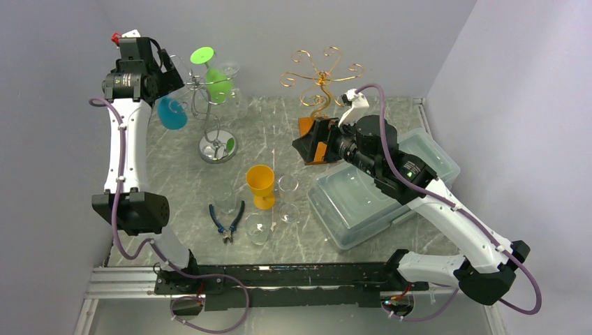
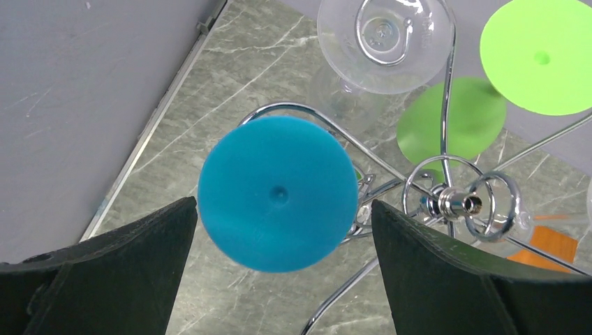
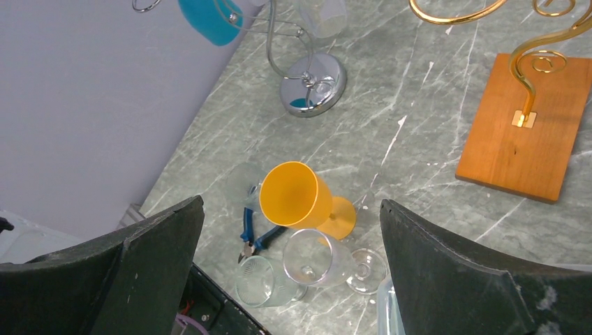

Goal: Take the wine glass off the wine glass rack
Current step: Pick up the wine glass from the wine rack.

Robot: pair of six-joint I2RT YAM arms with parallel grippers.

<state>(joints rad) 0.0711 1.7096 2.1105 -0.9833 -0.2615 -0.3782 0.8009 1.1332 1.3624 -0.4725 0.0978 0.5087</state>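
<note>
Your left gripper (image 2: 283, 202) is hovering with its jaws spread wide and holding nothing, and it is looking at a slant down on the round foot of the blue wine glass (image 2: 244, 174), which is sitting centred between the two fingers and just ahead of them, not touching either. The glass is hanging bowl-down from a wire arm of the chrome rack (image 2: 457, 204), so its foot is facing you; that is likely why the jaws are bracketing the foot rather than the bowl. Off to the gripper's right and a little beyond, a green glass (image 2: 541, 56) and a clear glass (image 2: 382, 42) are hanging from neighbouring arms, close enough that a sideways pull looks risky. Sliding the blue glass outward along its arm, away from the rack's centre, seems the cleaner way off. Your right gripper (image 3: 291, 204) is also standing wide open and empty, waiting well apart from the rack, with an orange goblet (image 3: 307, 202) and two clear glasses on the table below it.
</note>
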